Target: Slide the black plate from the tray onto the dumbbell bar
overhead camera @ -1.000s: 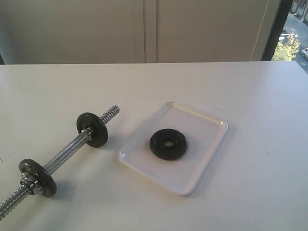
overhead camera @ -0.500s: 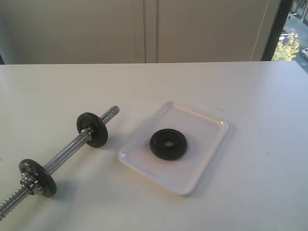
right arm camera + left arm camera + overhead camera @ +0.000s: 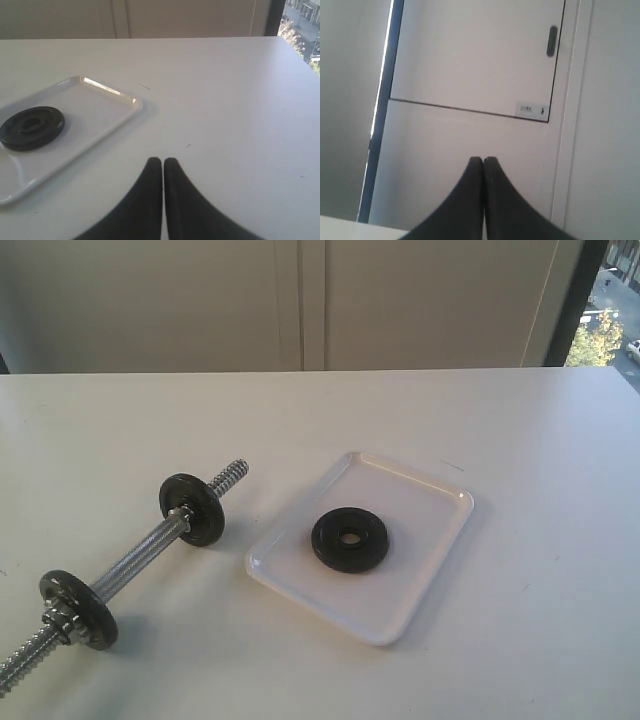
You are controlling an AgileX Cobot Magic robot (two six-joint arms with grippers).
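Both the left pincer (image 3: 483, 160) and right pincer (image 3: 163, 161) are pressed together, empty. The black plate (image 3: 349, 540) lies flat in the tray (image 3: 425, 505), untouched; a parted pincer must be lowered onto it first.

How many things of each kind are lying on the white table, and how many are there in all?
Tray: 1
Dumbbell bar: 1
Weight discs: 3, namely the black plate in the tray, plus a farther disc and a nearer disc on the bar
Total: 5
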